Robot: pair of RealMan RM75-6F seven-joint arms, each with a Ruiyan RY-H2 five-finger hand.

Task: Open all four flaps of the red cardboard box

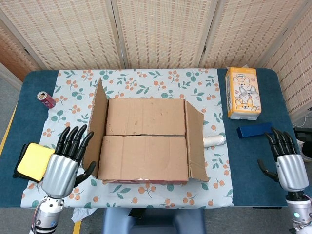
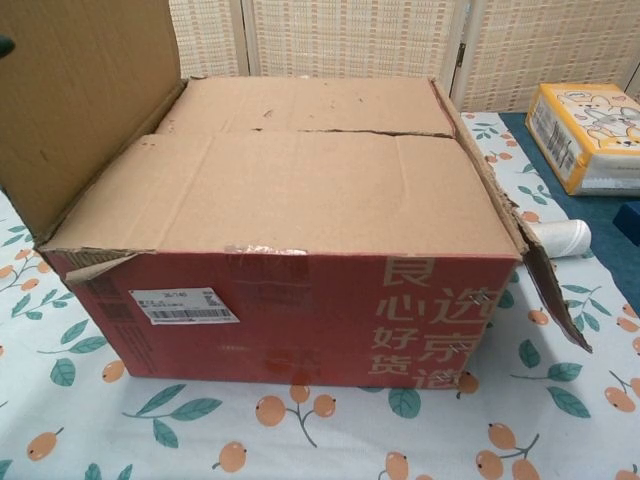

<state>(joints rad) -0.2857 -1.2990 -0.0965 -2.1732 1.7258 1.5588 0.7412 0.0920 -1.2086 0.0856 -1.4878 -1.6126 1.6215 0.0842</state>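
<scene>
The red cardboard box (image 1: 146, 141) (image 2: 300, 310) stands mid-table on the floral cloth. Its left flap (image 1: 99, 124) (image 2: 85, 90) leans outward past upright, brown inside showing. The right flap (image 1: 195, 141) (image 2: 510, 215) hangs out over the box's right side. The far flap (image 1: 145, 117) and near flap (image 1: 144, 158) still lie flat across the top. My left hand (image 1: 63, 163) is beside the left flap's near end, fingers spread, thumb close to the flap's edge. My right hand (image 1: 286, 163) hovers over the blue table at the far right, fingers spread, holding nothing.
A yellow cloth (image 1: 35, 161) lies left of my left hand. A red can (image 1: 46, 99) lies at the far left. A white roll (image 1: 214, 141) rests against the box's right side. An orange carton (image 1: 243, 92) and a dark blue flat object (image 1: 254, 129) sit on the right.
</scene>
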